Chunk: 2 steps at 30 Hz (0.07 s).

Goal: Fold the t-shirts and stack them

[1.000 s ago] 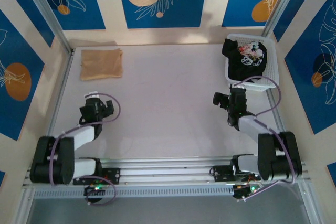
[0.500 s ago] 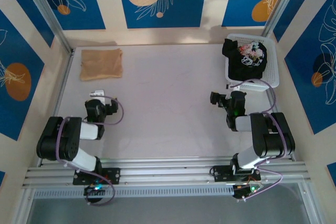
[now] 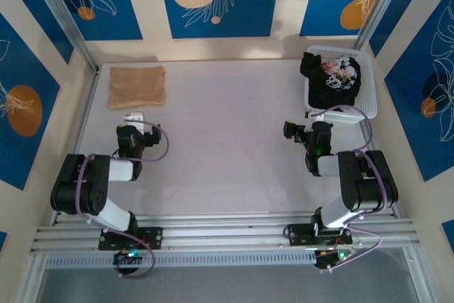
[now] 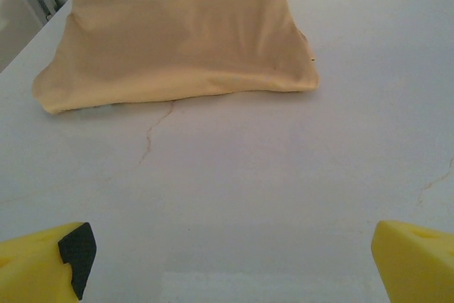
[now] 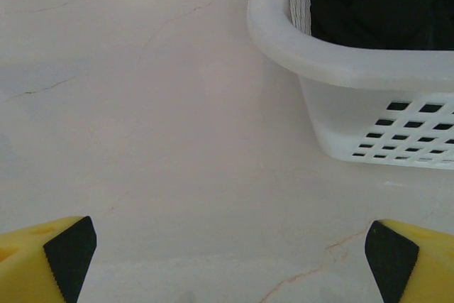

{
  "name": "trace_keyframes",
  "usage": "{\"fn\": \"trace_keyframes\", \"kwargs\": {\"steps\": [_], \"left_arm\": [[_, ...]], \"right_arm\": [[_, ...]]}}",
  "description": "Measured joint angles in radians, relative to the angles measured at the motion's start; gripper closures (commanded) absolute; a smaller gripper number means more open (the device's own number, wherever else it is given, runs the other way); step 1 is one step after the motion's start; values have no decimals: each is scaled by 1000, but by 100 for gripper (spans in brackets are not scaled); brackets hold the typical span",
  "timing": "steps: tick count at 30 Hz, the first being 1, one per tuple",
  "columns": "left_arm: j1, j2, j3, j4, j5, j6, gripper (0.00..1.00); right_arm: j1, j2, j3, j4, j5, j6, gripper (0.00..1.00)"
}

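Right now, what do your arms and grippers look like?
The left arm and right arm have black joints, white links and looping purple cables. The left gripper and right gripper have yellow fingers tipped with black pads.

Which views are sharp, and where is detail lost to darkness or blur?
Top external: sharp, evenly lit. Left wrist: the tan t-shirt is clear; the yellow fingertips are soft. Right wrist: the white basket rim is bright, the black t-shirt inside shows almost no detail.
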<state>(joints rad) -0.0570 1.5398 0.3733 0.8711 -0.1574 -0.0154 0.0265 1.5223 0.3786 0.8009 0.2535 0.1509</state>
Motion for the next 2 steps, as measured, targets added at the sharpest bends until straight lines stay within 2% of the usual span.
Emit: {"fn": "trace_keyframes", "kwargs": {"steps": [2], "left_arm": [[-1,0,0,0,0,0,0]], "right_arm": [[0,0,0,0,0,0,1]]}}
